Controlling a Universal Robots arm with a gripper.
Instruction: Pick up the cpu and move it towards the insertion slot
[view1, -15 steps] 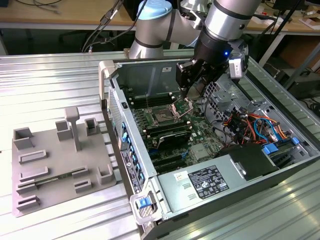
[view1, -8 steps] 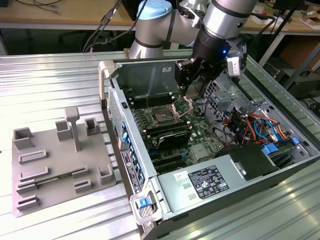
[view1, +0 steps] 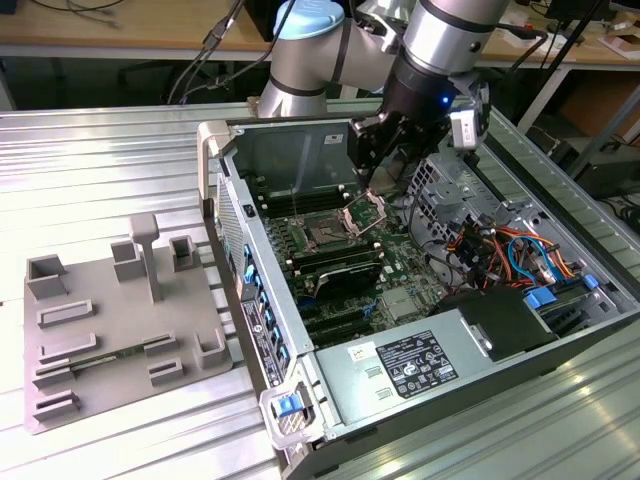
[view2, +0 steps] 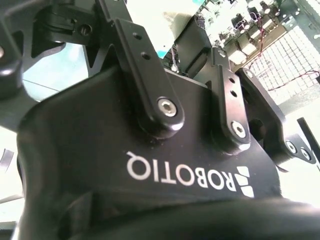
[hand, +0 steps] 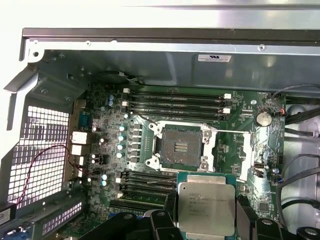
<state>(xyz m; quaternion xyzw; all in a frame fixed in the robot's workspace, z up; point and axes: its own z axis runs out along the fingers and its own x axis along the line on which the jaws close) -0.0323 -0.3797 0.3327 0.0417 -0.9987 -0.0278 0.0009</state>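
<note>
One chip is in play: the cpu (hand: 206, 205), its pale metal top facing up, sits clamped between the dark fingers (hand: 169, 212) of the gripper (hand: 207, 222) in the first wrist view, held by its edges so the flat face stays level and the underside stays clear. It hangs inside the open computer case (view1: 262, 300), just beside the insertion slot (hand: 180, 145) but not yet over it; the slot's dark square centre is fully exposed, with its metal bracket (hand: 248, 152) swung aside so nothing blocks the way down. Rows of long black memory slots (hand: 175, 100) flank the socket on both sides.

In the exterior view the gripper (view1: 378, 150) reaches down from the arm into the far part of the case, above the motherboard and close to the raised bracket (view1: 368, 210). The grey plastic tray (view1: 120, 320) with raised blocks lies well apart on the counter (view1: 100, 160), at the exterior view's left. Judging by this, the pickup is done and the carry is nearly complete.
</note>
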